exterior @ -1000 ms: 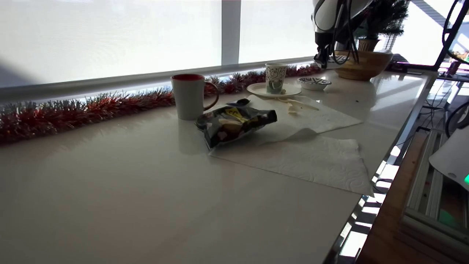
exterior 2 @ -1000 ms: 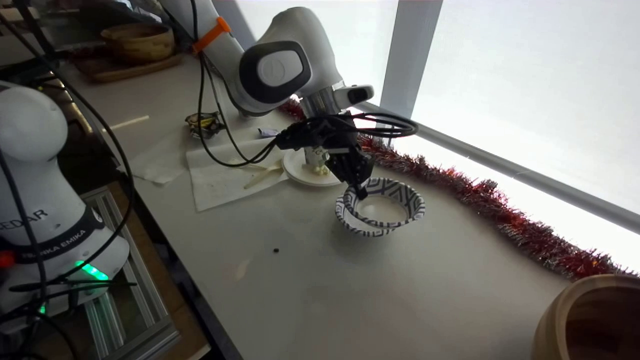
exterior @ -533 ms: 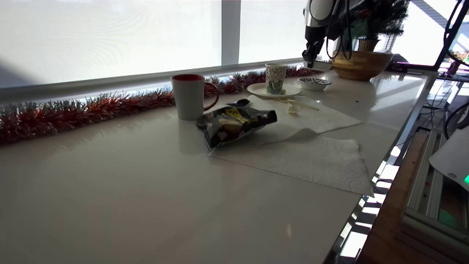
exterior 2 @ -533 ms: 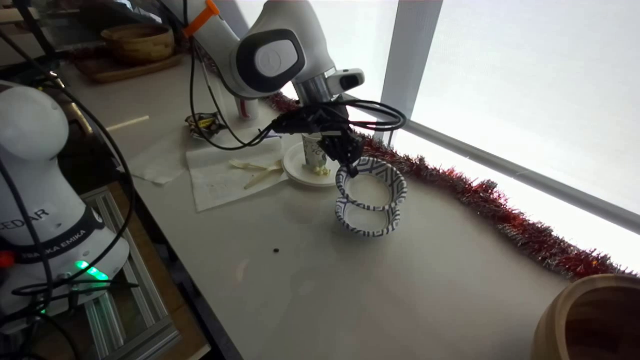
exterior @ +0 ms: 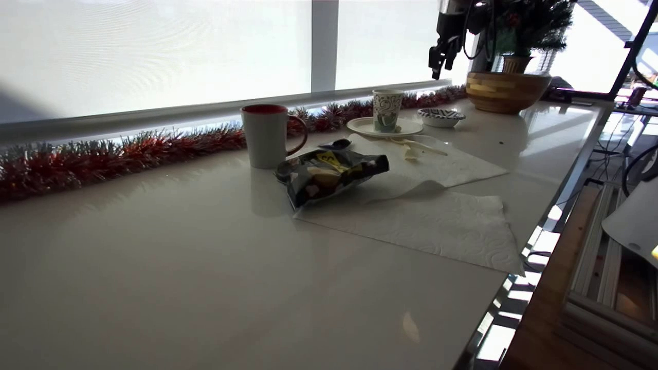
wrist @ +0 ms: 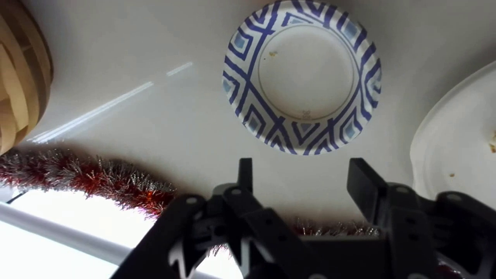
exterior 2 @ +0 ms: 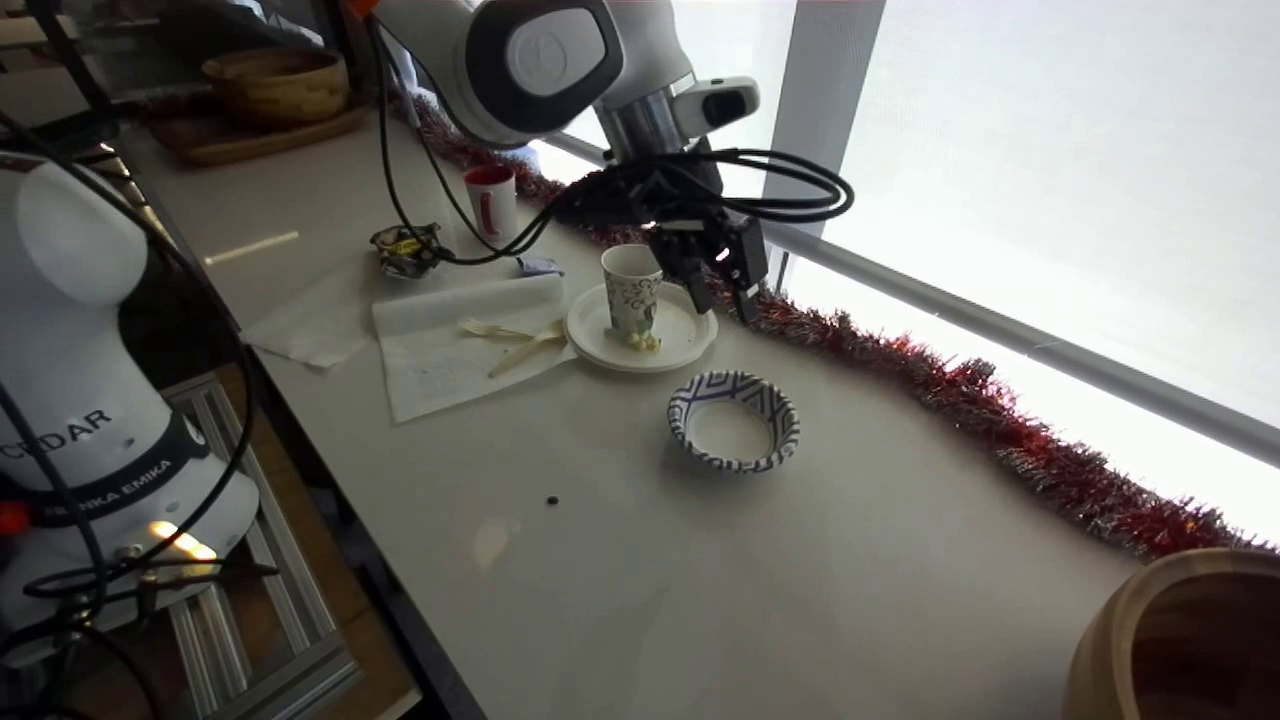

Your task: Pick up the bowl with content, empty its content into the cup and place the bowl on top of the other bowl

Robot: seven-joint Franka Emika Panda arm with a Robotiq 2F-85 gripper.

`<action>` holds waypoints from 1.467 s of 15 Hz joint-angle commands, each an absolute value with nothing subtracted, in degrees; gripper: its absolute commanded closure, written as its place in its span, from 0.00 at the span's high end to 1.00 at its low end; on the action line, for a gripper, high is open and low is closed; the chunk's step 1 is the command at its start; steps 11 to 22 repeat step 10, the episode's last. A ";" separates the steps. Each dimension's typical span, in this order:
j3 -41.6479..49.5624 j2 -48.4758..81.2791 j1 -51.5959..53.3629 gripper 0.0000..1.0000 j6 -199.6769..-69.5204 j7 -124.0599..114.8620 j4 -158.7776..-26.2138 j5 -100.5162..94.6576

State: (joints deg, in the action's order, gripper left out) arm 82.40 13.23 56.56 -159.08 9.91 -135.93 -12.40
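Arm [exterior 2: 645, 60] bent over; my pincer [wrist: 300, 174] points roughly downward, fingers [wrist: 245, 174] well apart, hanging higher than the paper plate [exterior 2: 680, 335]. Blue-patterned paper bowl [exterior 2: 730, 430]: just beside the plate. Paper cup [exterior 2: 632, 290]: upright on the plate.

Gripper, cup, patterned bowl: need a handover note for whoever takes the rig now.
Gripper: open, holding nothing, raised clear of the patterned bowl.
Where: bowl upright on the table; cup upright on the plate, pale pieces at its foot.
Done: bowl let go. Two bowls showed half a second ago, one outline now, so probably stacked; a second rim can't be made out. Only small specks seen inside; what's in the cup isn't visible.
Left: probably just confirm the stack and back away.
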 commanded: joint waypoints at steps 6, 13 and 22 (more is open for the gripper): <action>96.78 -2.77 71.44 1.00 -131.43 18.75 -117.30 0.11; 84.74 -2.84 59.82 1.00 -130.80 17.45 -115.90 -1.29; 84.74 -2.84 59.82 1.00 -130.80 17.45 -115.90 -1.29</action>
